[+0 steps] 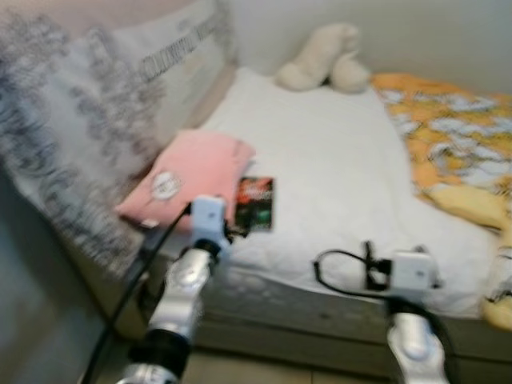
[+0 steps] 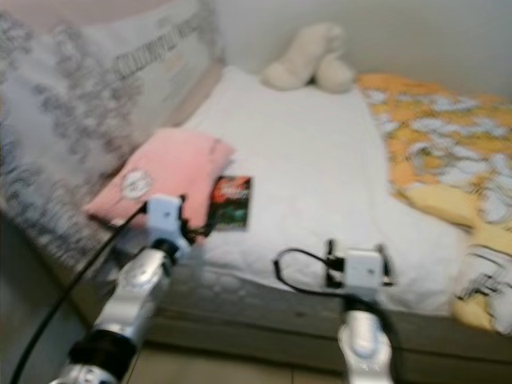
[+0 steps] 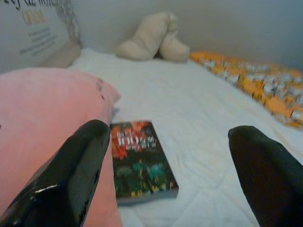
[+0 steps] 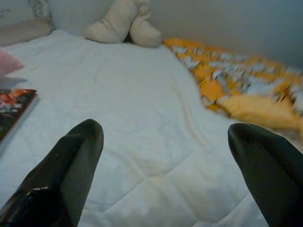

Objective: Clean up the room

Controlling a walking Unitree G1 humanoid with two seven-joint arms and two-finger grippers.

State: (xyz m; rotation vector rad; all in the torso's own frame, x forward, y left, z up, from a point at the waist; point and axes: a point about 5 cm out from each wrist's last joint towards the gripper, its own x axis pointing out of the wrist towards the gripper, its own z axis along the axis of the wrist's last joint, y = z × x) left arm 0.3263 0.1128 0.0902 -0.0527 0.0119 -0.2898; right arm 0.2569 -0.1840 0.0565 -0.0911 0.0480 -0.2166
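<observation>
Lying beside pink pillow (image 1: pixel 190 176): book (image 1: pixel 255 204).

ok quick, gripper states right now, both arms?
Left gripper: open, holding nothing, aimed at the book beside the pink pillow.
Right gripper: open, holding nothing, over the white bedcover.

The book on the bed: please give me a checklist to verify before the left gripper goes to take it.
1. Left gripper fingers open: ok.
2. Gripper lined up with the book: ok, the book lies between and ahead of the fingers.
3. Book free of the pink pillow: cannot tell, their edges meet or overlap.
4. Nothing lying on the book: ok.
5. Right gripper out of the way: ok, open over bare white bedcover.
</observation>
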